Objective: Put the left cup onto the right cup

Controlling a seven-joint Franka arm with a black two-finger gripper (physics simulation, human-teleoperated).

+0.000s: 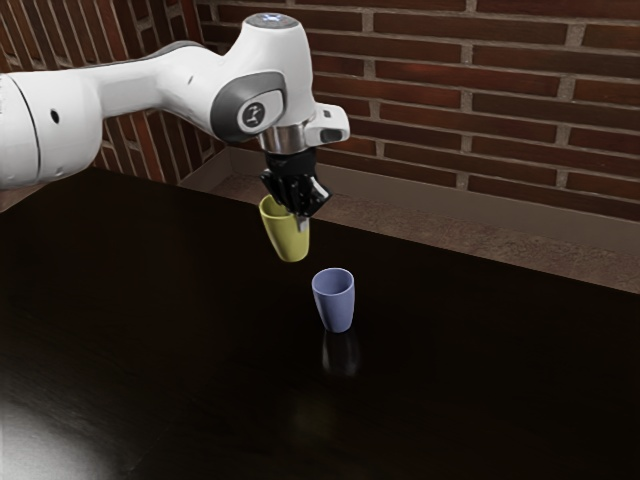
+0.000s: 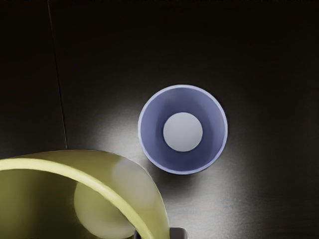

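- Arm (image 1: 120,95), white, comes in from the exterior view's left and bends down over the dark, glossy tabletop (image 1: 120,360).
- Pincer (image 1: 297,212), black, points down from the arm's end. It is drawn narrow and clamps the wall of the yellow cup (image 1: 284,238) at its rim, on the side toward the exterior view's right. One finger is inside the mouth and the other is outside.
- The yellow cup hangs in the air, well clear of the tabletop. Its mouth is up and it is slightly tilted, with its base leaning toward the exterior view's right.
- In the wrist view the yellow cup (image 2: 99,204) lies just under the hand, showing its curved rim and the pale disc of its base.
- The blue cup (image 1: 333,298) stands upright on the tabletop with its mouth open upward. It is lower than the yellow cup and toward the exterior view's right of it, and the two do not touch. Its reflection shows on the surface below it.
- From the wrist camera the blue cup (image 2: 182,129) is seen straight down its mouth, with a pale round base inside. It sits near the yellow rim but apart from it, on the dark tabletop (image 2: 259,55).
- A brick wall (image 1: 480,90) runs behind the scene, with a brown ledge (image 1: 450,225) at its foot along the tabletop's far edge.
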